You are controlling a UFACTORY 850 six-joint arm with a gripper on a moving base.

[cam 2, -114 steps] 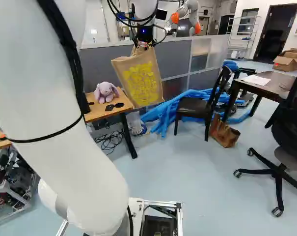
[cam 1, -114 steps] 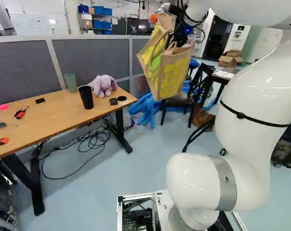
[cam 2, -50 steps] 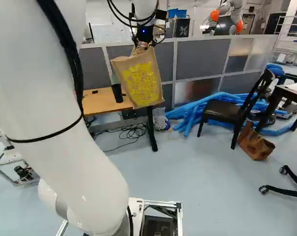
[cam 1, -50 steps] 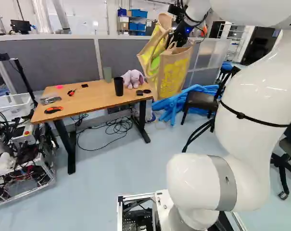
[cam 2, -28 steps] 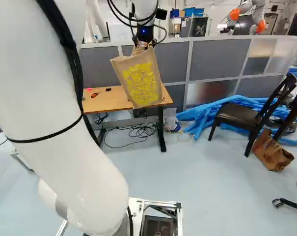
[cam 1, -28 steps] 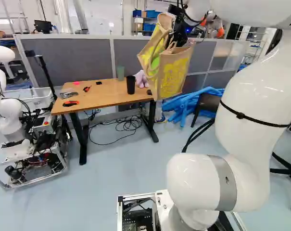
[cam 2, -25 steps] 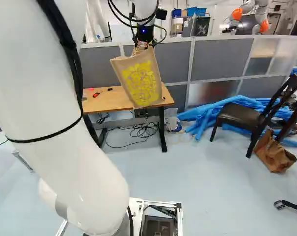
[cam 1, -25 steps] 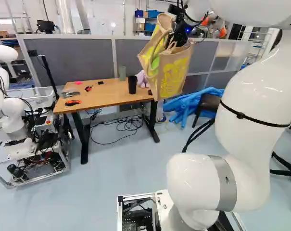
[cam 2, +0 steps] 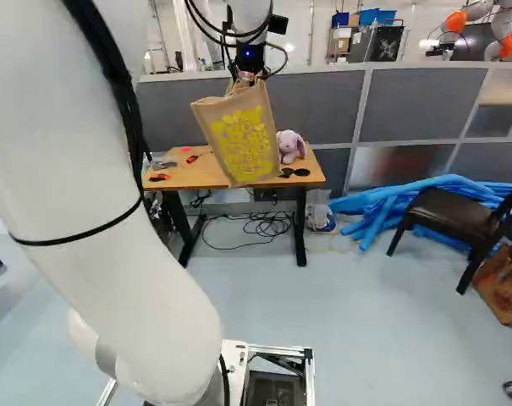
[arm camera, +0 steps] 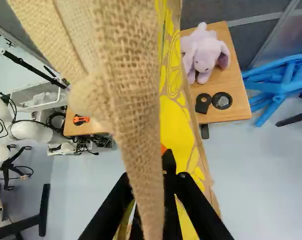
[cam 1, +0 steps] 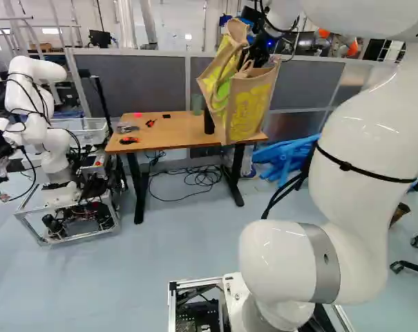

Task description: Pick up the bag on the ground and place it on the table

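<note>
The black gripper point(cam 2: 245, 77) of the white arm point(cam 1: 347, 173) is clamped on the upper part of the tan burlap bag with yellow print point(cam 1: 253, 104). The bag hangs in the air, slightly tilted, and something bright green point(cam 1: 224, 90) shows inside its opening. In the wrist view, its rough cloth passes between the 2 fingers.

In both base views, the bag covers part of the brown wooden worktop with black legs point(cam 1: 174, 131). I cannot tell whether any part of the bag is above this worktop.

On the left part of the worktop lie 1 orange and black cutter point(cam 1: 128, 140), near the front edge, and 1 small red and black tool point(cam 1: 150, 123), farther and more to the right. The black cup point(cam 1: 209, 121) stands partly hidden by the bag, with the green cup point(cam 1: 197, 104) to its left. On the right part sits the purple plush animal with long ears point(cam 2: 290, 145), and 2 flat black discs point(arm camera: 221, 100) lie nearer than it.

Black cables point(cam 2: 256, 227) lie on the floor under the worktop. To the right are blue tubes point(cam 2: 382, 207) and 1 black chair point(cam 2: 454, 216). At the left of the left base view stands another robot point(cam 1: 39, 104).
</note>
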